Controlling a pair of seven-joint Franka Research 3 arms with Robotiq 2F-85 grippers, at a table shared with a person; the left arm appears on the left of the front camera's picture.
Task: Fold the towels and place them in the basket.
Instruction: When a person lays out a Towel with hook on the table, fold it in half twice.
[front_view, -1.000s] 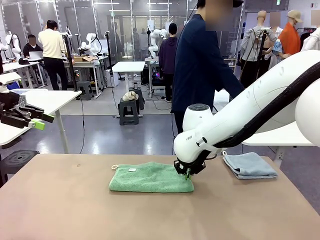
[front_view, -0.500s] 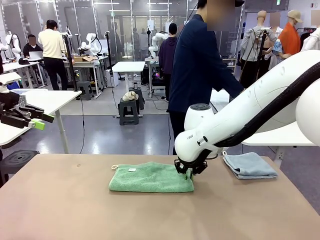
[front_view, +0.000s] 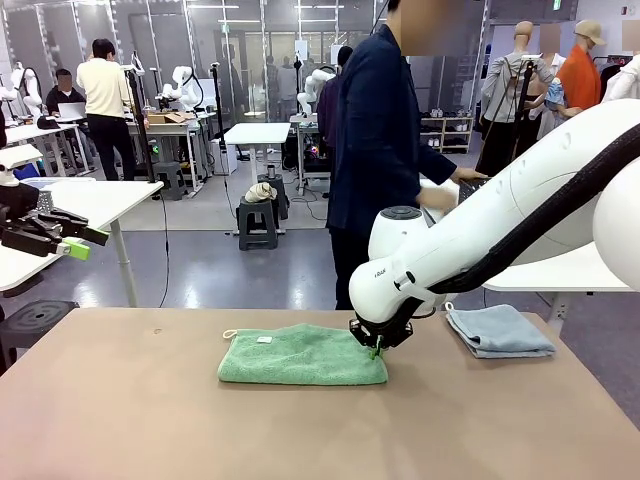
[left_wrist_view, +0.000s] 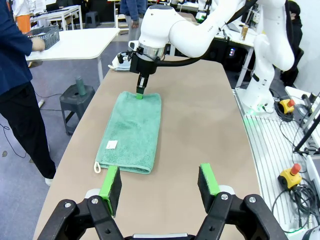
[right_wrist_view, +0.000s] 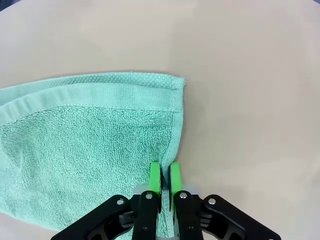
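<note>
Evidently soft and light, the green terry towel (front_view: 302, 356) lies folded mid-table, the right gripper (right_wrist_view: 165, 176) pinching its short edge nearly closed; likely to sag from one pinch, so a corner hold suits; left gripper (left_wrist_view: 159, 183) spread, idle.

bright even overhead light, soft shadows, sharp focus, wrist views wide-angle warped.

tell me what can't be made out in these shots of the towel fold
- Green towel, right wrist view: how many layers the right gripper pinches; its pads cover the edge.
- Same pinch, front view: the arm's wrist hides it.
- White tag, left wrist view: too small to read.
- Blue-grey towel, front view: its underside sits hidden against the table.
</note>
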